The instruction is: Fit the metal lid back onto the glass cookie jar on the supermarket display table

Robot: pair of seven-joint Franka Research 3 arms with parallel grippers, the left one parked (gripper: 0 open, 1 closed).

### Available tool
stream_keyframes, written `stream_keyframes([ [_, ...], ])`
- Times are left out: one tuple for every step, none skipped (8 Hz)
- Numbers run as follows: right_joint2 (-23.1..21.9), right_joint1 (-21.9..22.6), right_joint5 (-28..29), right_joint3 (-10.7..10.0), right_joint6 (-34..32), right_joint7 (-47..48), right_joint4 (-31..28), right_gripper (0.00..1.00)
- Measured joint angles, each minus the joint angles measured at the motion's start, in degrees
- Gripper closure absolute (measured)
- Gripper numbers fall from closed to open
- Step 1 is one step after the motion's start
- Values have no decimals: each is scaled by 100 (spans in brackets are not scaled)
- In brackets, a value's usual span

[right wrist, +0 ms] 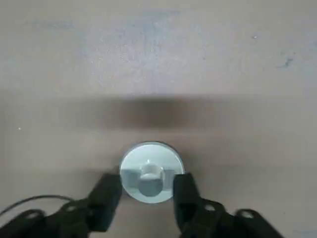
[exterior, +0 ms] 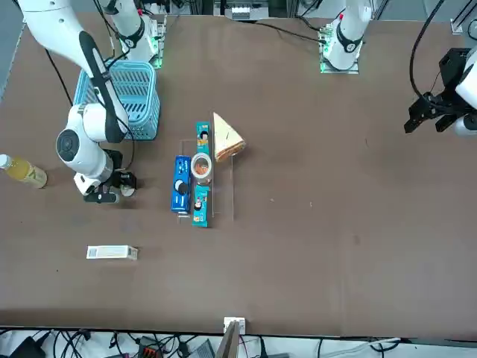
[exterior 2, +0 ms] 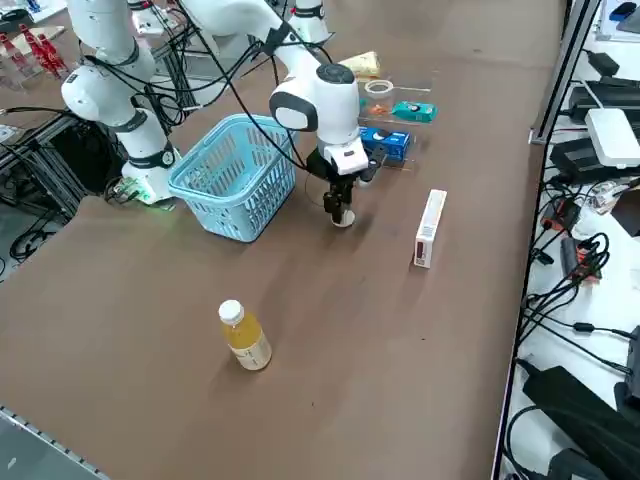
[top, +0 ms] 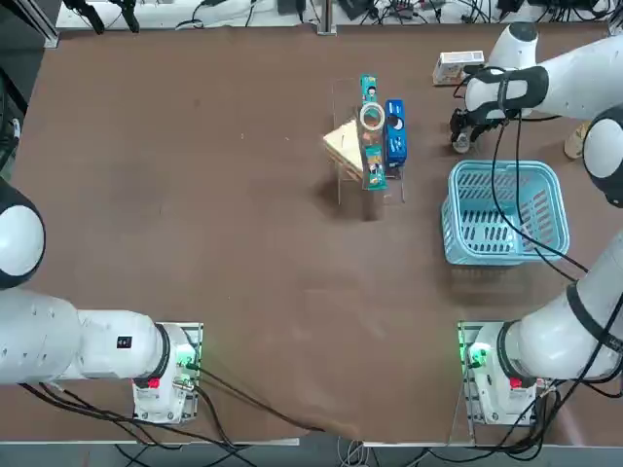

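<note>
The right end effector (right wrist: 147, 196) is down on the worktop (top: 195, 195) with its fingers (right wrist: 106, 196) narrowed either side of the metal lid (right wrist: 151, 172), which lies flat just past the blue basket (top: 506, 212); whether they have bitten yet I can't tell. With so thin a disc, they could ride over the rim or tip it up and drop it. The glass cookie jar (top: 372, 119) sits at about nine o'clock from the lid in the overhead view, wedged between packets, so a crooked grip could knock them.
</note>
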Motion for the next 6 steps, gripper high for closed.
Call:
stream_keyframes([
  [15, 0, 0, 0, 1, 3, 0, 56],
  [36, 0, 0, -1, 3, 3, 0, 60],
  [39, -1, 0, -11, 6, 4, 5, 74],
  [40, -1, 0, -14, 7, 5, 6, 74],
  [40, -1, 0, -14, 7, 5, 12, 74],
  [40, -1, 0, -14, 13, 5, 35, 74],
])
